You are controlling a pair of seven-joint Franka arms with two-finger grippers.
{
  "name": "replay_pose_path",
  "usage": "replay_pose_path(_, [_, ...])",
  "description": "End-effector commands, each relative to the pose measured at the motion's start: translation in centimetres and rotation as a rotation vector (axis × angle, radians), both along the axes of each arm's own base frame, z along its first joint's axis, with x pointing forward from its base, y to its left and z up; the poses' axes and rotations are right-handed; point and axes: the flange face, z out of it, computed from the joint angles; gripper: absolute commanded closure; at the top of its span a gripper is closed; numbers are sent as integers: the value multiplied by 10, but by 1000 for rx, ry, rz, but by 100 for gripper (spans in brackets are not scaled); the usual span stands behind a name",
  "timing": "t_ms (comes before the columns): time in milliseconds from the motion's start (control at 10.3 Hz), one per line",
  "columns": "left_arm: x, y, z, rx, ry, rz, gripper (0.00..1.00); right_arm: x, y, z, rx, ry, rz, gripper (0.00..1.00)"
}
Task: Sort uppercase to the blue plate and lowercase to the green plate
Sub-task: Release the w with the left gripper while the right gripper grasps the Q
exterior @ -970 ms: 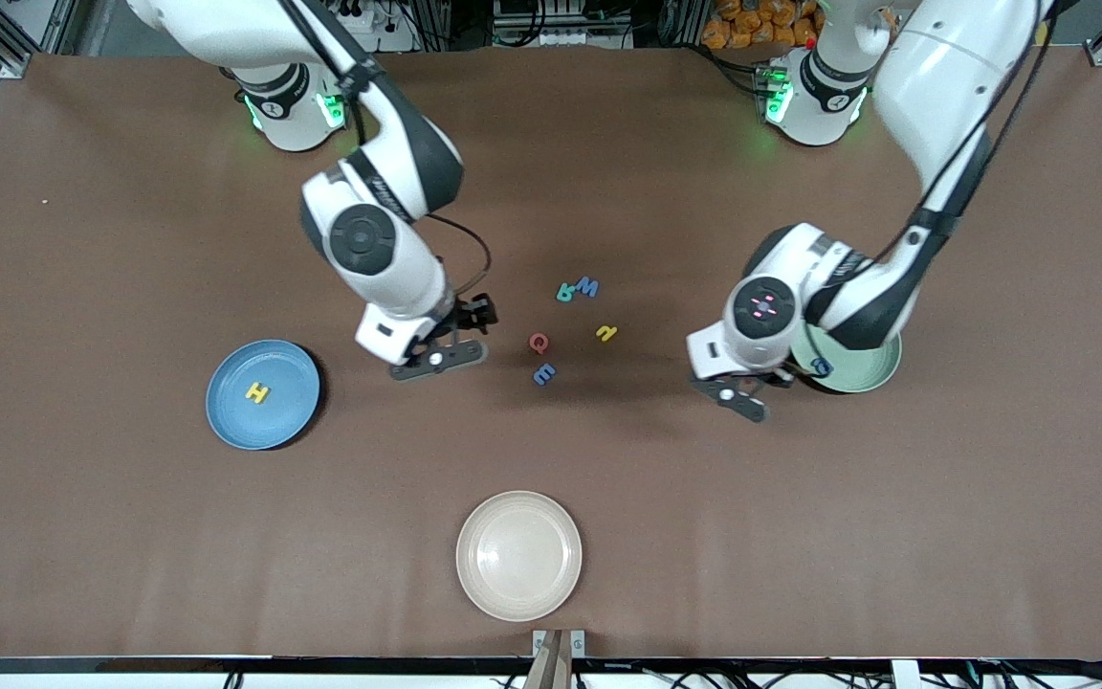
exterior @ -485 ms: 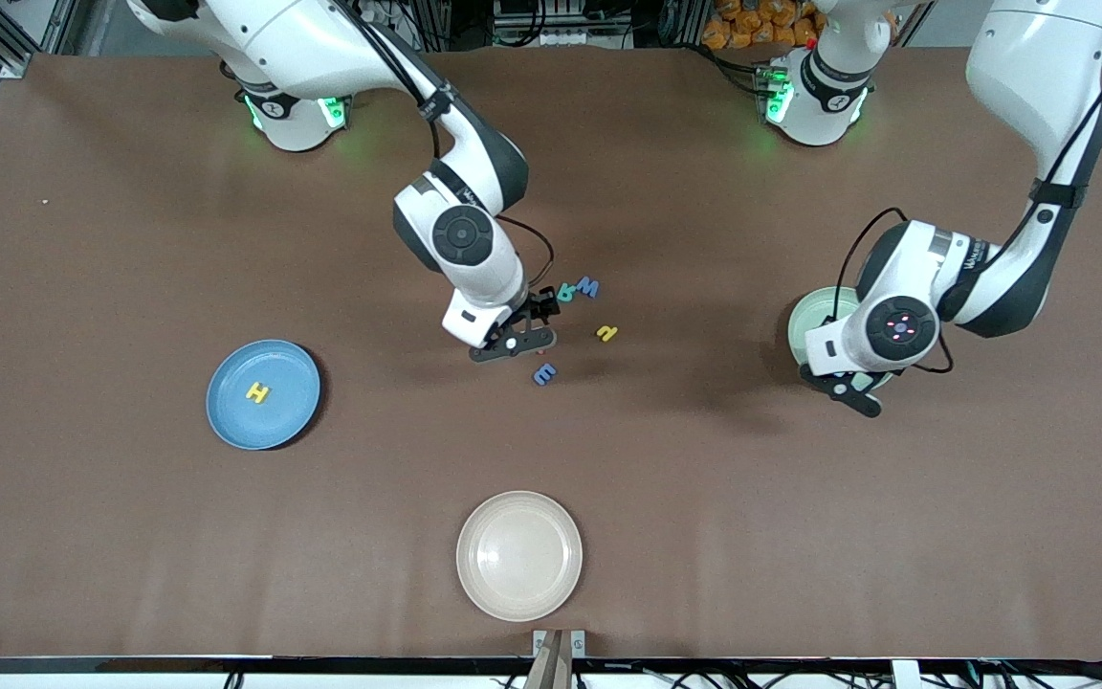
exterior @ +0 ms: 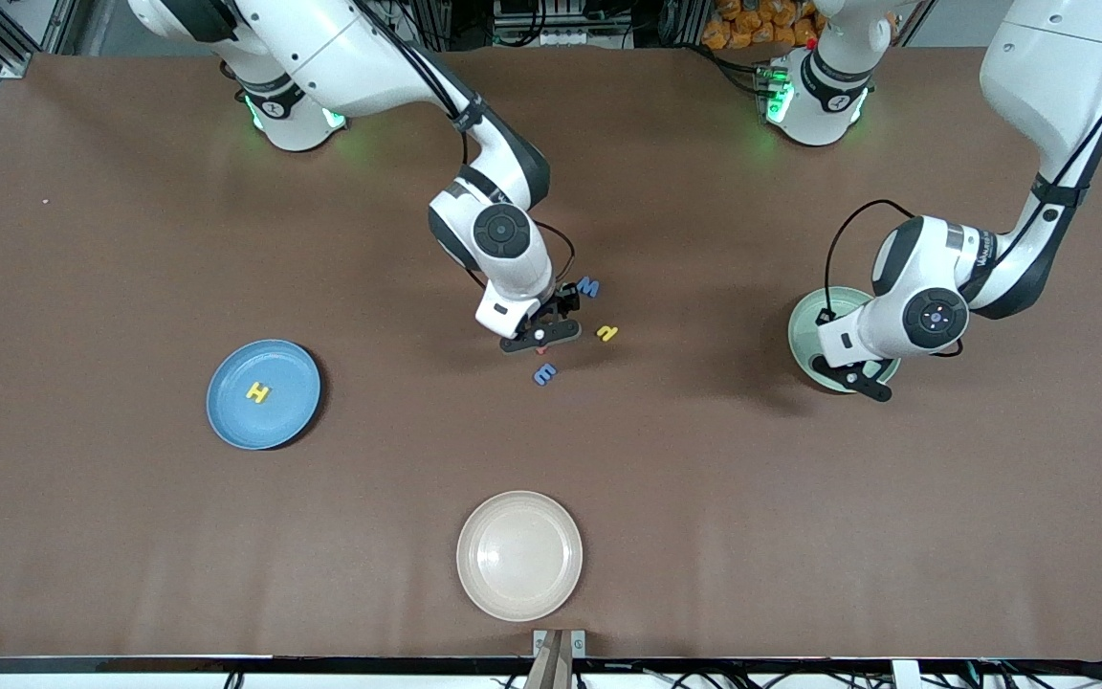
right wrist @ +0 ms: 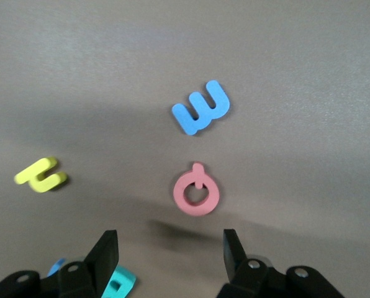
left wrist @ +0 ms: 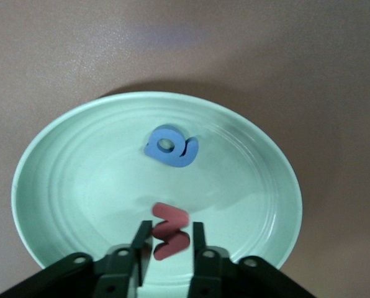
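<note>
Three plates show in the front view: the blue plate (exterior: 226, 407) toward the right arm's end of the desk (exterior: 130, 536), the green plate (exterior: 800, 330) toward the left arm's end, and a cream plate (exterior: 518, 555) nearest the camera. One yellow H (exterior: 257, 391) lies on the blue plate. The right claw (exterior: 539, 335) hangs low over the loose letters mid-desk, where four show: a blue W (exterior: 589, 286), a yellow n (exterior: 606, 333), a light-blue m (exterior: 544, 374) and a sliver of the red Q (exterior: 541, 351). The left claw (exterior: 855, 378) is over the green plate.

Two lowercase letters appear in the left wrist view, both over the green plate's bowl: a blue a (left wrist: 171, 146) lying flat and a red w (left wrist: 169, 231) between the left claw's tips. Whether it is pinched or let go I cannot tell. If the foam clings to one tip, lifting away could drag it off the plate.

Five letters show in the right wrist view. The right claw is spread wide, with the red Q in line with its gap. A teal R (right wrist: 118, 283) sits just beside one tip, so closing carelessly could shove it or catch both letters. The Q also lies flat and thin, and the tips may slip over it.
</note>
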Motion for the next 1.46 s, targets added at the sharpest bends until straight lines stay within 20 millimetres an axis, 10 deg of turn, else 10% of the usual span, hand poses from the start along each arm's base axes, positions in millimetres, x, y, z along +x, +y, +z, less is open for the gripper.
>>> replay_pose_path(0, [-6, 1, 12, -8, -20, 17, 40, 3, 2, -8, -16, -18, -8, 24])
replay_pose_path(194, [-8, -11, 22, -17, -59, -4, 39, 5, 4, -15, -2, -45, 4, 26])
replay_pose_path(582, [-17, -107, 46, -118, -172, -183, 37, 16, 7, -22, -2, -81, 28, 32])
replay_pose_path(970, [-30, -181, 59, -227, -284, -288, 33, 17, 5, -28, -39, -111, 87, 55])
replay_pose_path(1358, [-52, -246, 58, -307, -336, -294, 28, 22, -1, -15, -55, -124, 96, 100])
